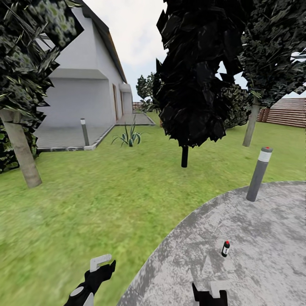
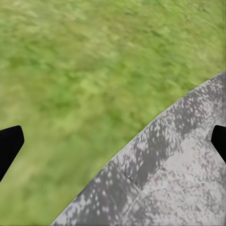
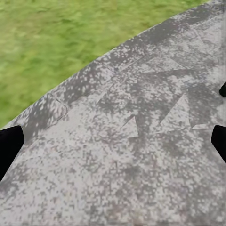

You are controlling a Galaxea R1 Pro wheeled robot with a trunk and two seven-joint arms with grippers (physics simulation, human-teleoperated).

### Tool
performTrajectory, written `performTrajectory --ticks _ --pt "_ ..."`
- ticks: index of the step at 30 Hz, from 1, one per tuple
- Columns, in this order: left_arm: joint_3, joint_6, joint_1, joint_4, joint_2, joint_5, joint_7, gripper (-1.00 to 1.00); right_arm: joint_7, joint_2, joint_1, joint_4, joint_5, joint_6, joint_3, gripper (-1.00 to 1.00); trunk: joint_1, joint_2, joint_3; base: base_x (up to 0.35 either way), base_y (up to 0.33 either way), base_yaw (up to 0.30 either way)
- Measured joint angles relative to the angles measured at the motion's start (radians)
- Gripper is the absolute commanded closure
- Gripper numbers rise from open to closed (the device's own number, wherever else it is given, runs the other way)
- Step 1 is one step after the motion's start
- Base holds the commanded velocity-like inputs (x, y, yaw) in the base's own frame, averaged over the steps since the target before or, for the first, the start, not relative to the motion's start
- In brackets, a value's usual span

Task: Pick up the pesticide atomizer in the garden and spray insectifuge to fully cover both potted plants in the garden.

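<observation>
Your robot faces a garden lawn from the edge of a round grey paved area. The pesticide atomizer stands upright on that paving, a small dark bottle with a white label and a red-tipped cap, ahead of your right gripper and well apart from it. It stands between that gripper and a grey bollard light at the paving's far rim.

Your left gripper hangs low over the grass near the paving's curved edge. In the left wrist view its two dark fingertips sit at opposite sides of the frame, jaws spread wide and holding nothing, with grass and the paving edge between them. Your right gripper shows the same in its wrist view: fingertips far apart, jaws released, bare speckled paving between them.

Across the lawn, a spiky green rosette plant grows low beside the paved strip along the white house. A second, shorter bollard stands on that strip. A dark-leaved tree rises in mid-lawn, another trunk leans at your left, and a brown slatted fence closes the far right.
</observation>
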Motion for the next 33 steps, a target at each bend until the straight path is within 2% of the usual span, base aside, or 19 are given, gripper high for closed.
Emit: performTrajectory --ticks 8,23,33 --pt "0.0 0.0 0.0 0.0 0.0 0.0 0.0 -1.0 0.0 0.0 0.0 0.001 0.0 0.0 0.0 -1.0 0.0 0.0 0.0 0.172 0.0 -0.012" --pt "0.0 -0.001 0.0 0.0 0.001 -0.001 0.0 -1.0 0.0 0.001 0.0 0.001 0.0 0.0 0.001 -1.0 0.0 0.0 0.0 0.27 0.0 -0.001" --pt "0.0 -0.001 0.0 0.0 0.001 -0.002 0.0 -1.0 0.0 0.001 0.0 0.001 0.0 0.0 0.001 -1.0 0.0 0.0 0.0 0.045 0.0 0.0"
